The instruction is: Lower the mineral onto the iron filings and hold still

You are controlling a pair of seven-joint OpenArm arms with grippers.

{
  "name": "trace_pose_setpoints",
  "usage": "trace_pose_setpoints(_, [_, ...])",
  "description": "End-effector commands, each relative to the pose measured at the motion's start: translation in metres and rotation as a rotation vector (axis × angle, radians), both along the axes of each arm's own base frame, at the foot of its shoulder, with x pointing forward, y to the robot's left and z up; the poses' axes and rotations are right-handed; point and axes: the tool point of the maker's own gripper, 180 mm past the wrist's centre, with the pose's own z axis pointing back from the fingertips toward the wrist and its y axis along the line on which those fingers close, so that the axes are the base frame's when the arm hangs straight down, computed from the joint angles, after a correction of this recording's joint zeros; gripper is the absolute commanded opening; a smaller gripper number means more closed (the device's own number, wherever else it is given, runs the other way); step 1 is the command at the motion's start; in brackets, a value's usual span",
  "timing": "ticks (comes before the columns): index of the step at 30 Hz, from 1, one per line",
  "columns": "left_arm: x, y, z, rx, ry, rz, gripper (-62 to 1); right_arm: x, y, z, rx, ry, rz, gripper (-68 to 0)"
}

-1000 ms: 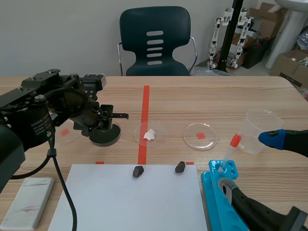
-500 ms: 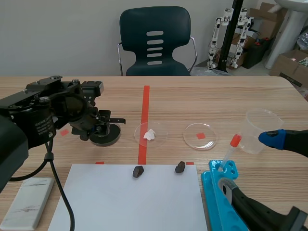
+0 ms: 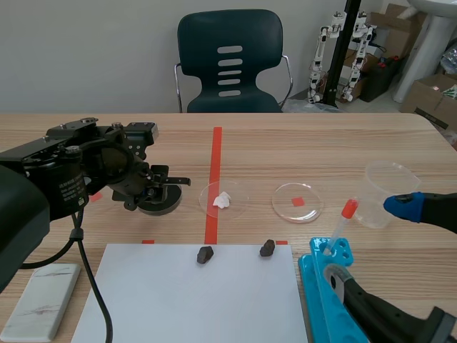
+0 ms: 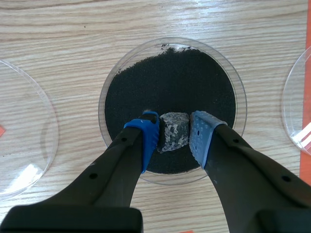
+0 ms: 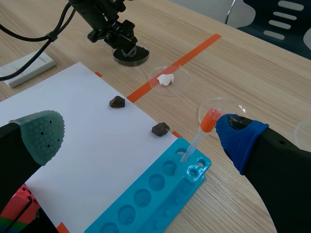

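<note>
Currently the left fingers [image 4: 145, 145] are clenched on the mineral [image 4: 174, 132], one blue pad on each flank. This side grip leaves the underside free to meet the filings [image 4: 170, 80].

We hold the mineral over the near part of the black bed, inside the rim of the dish [image 4: 103, 104]. From above we cannot tell whether it touches the bed or hangs just over it. We judge the step in hand to be the last lowering, or the hold itself. Either way the grip suits it: a straight descent needs no release.

Clearances:
- Both pads sit inside the rim, close to the near wall.
- Room is ample ahead across the bed and slight toward that wall.
- Sideways drift could push a finger against the light dish and shift it.
- A second dish [image 4: 24, 141] lies just beside on one flank, and the edge of a third dish [image 4: 297, 104] shows on the other. Neither touches.

Farther out on the worktop [image 3: 321, 143], two stones [image 3: 205, 254] rest on a white sheet [image 3: 178, 300], well apart from the work. The right fingers [image 5: 238, 138] are spread wide and grasp nothing. They sit at the right near the beaker [image 3: 389, 184] and the rack [image 3: 323, 282].
</note>
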Motion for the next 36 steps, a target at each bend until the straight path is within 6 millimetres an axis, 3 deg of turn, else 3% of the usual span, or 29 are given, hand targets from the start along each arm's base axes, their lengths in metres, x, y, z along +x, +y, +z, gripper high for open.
trace_pose_setpoints(1, [0.002, -0.004, 0.002, -0.009, -0.004, -0.004, -50.9, 0.004, 0.003, 0.01, 0.027, -0.032, 0.001, 0.4])
trace_pose_setpoints(29, [0.002, 0.0, 0.003, -0.009, -0.009, 0.003, -50.9, 0.004, 0.003, 0.01, 0.027, -0.032, 0.001, 0.4])
trace_pose_setpoints(36, [0.011, -0.008, 0.019, -0.089, -0.073, -0.005, -50.9, 0.004, 0.003, 0.01, 0.027, -0.032, 0.001, 0.4])
